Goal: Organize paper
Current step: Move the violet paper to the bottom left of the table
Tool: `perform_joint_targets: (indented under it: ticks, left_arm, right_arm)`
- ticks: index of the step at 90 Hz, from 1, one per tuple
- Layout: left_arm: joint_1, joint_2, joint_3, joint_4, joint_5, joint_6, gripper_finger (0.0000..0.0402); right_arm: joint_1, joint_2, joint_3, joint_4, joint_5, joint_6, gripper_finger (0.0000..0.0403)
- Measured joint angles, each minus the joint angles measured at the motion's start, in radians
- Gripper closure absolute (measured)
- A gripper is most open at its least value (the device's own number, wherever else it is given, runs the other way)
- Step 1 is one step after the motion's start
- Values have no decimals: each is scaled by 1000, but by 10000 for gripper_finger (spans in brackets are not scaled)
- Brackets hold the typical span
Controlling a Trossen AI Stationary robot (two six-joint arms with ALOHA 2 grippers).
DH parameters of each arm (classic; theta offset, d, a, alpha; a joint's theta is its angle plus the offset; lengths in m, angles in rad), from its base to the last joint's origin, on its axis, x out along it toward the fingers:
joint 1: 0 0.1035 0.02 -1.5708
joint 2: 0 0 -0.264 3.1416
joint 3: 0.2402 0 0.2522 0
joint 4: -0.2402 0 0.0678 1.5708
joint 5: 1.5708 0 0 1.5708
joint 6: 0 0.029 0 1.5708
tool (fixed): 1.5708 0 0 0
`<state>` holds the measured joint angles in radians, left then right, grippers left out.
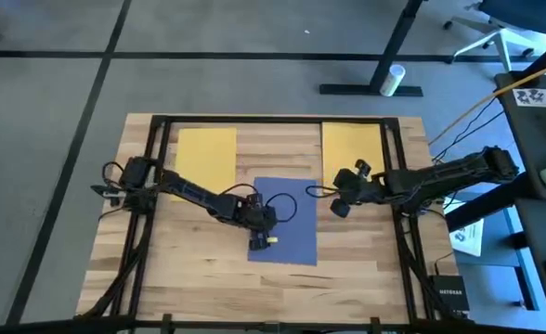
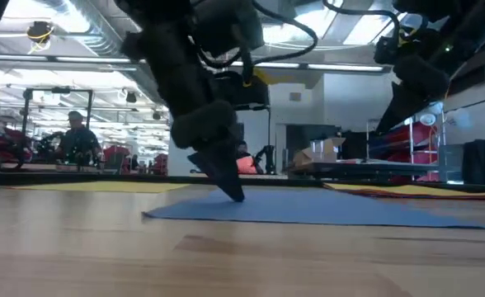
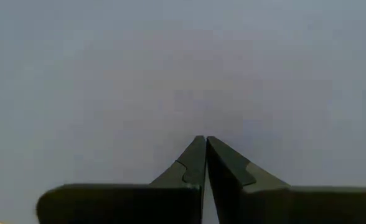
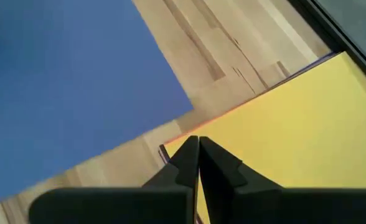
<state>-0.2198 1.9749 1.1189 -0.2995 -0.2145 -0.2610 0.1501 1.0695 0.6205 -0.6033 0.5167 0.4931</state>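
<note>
Pressing my left gripper [image 1: 259, 243], fingers squeezed together, down on the blue sheet [image 1: 296, 199] in the table's middle, I feared pushing sideways might wrinkle it.

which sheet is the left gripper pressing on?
The blue sheet at table centre; left gripper tips touch it. Both yellow sheets lie farther back, untouched.

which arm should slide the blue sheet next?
Left, probably. The left gripper is shut with its tips pressed down on the blue sheet. The right gripper hangs shut over the corner of the right yellow sheet, off the blue one.
</note>
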Motion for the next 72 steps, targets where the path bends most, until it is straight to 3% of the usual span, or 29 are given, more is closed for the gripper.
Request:
perform_joint_targets:
  ticks: [43,72]
  left_arm:
    - [-177,-186,-134,-143,-22,-211,402]
    - [-351,-243,-188,-195,-30,-444,402]
  right_arm:
    - [0,0,0,-3,0,0,403]
    - [0,0,0,1,0,-1,403]
